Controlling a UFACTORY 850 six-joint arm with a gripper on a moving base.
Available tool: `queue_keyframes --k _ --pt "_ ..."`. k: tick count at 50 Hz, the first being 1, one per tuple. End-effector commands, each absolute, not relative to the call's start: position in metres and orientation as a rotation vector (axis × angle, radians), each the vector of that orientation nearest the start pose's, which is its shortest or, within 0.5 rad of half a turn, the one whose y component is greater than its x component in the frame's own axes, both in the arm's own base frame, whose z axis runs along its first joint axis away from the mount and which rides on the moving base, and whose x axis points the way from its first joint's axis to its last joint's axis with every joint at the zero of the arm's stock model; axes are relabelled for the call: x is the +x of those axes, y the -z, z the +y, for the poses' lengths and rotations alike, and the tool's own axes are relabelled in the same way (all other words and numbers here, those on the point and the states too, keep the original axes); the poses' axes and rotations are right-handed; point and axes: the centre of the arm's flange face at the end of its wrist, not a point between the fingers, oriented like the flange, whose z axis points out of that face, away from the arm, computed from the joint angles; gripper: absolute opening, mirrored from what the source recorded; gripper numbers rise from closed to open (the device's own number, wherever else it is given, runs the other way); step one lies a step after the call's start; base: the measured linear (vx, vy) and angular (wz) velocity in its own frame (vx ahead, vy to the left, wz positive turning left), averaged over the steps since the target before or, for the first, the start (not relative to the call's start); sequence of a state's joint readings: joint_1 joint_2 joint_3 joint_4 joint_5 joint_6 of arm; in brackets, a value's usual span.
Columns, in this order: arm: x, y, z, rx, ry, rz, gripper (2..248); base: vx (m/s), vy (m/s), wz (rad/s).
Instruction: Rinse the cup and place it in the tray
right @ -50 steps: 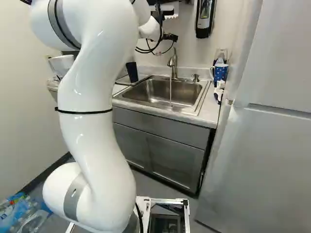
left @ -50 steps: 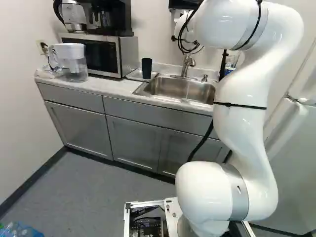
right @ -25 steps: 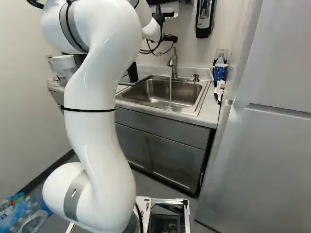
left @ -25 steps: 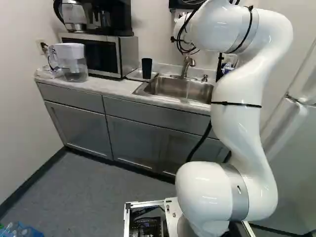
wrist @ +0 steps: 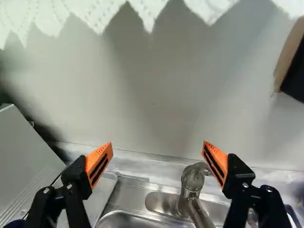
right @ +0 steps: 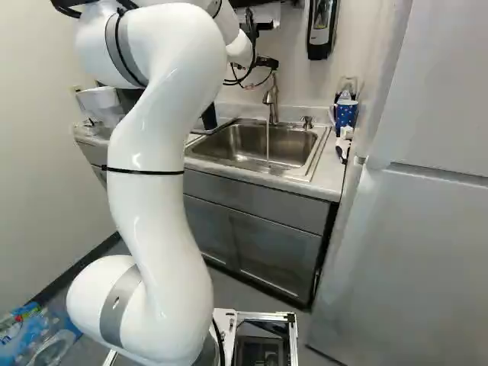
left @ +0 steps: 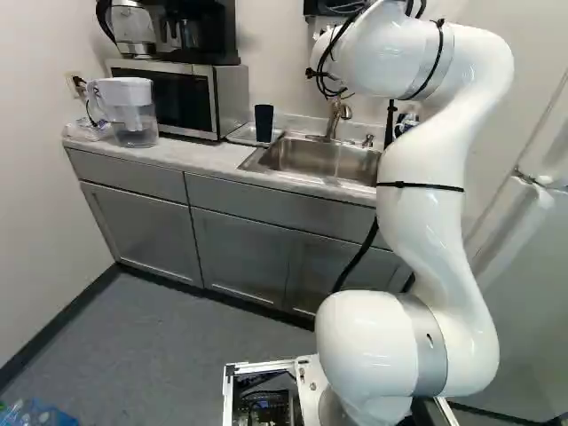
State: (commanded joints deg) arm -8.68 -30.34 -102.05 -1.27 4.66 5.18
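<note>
Arm (right: pixel 152 213) has reached forward; 2 fingers (wrist: pixel 99 161) wide apart, empty. Tap (wrist: pixel 192 179) ahead between them, water (right: pixel 268 143) running. Cup (left: pixel 264 122) aside, on tray (left: pixel 240 135): shutoff likely next.

Cup (left: pixel 264 124): partly hidden behind the arm (right: pixel 160 198), right base view. Tray (left: pixel 241 136): cut off by the edge, wrist view. Faucet (wrist: pixel 192 190): lower portion cropped, wrist view. Arm: upper part cropped, both base views. Coffee maker (left: pixel 209 31): top cropped, left base view. Plastic bottles (right: pixel 34 343): cropped, right base view. Dark blue sliver (wrist: pixel 16 223), wrist view edge: unidentifiable.
</note>
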Motion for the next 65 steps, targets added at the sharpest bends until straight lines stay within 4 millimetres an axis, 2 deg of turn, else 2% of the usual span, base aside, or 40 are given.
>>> queue_keyframes --k 27,65 --pt "0.726 -0.683 -0.111 -2.547 1.902 0.280 247 0.000 0.000 0.000" --pt "0.710 -0.680 -0.102 -2.614 1.797 0.278 247 0.000 0.000 0.000"
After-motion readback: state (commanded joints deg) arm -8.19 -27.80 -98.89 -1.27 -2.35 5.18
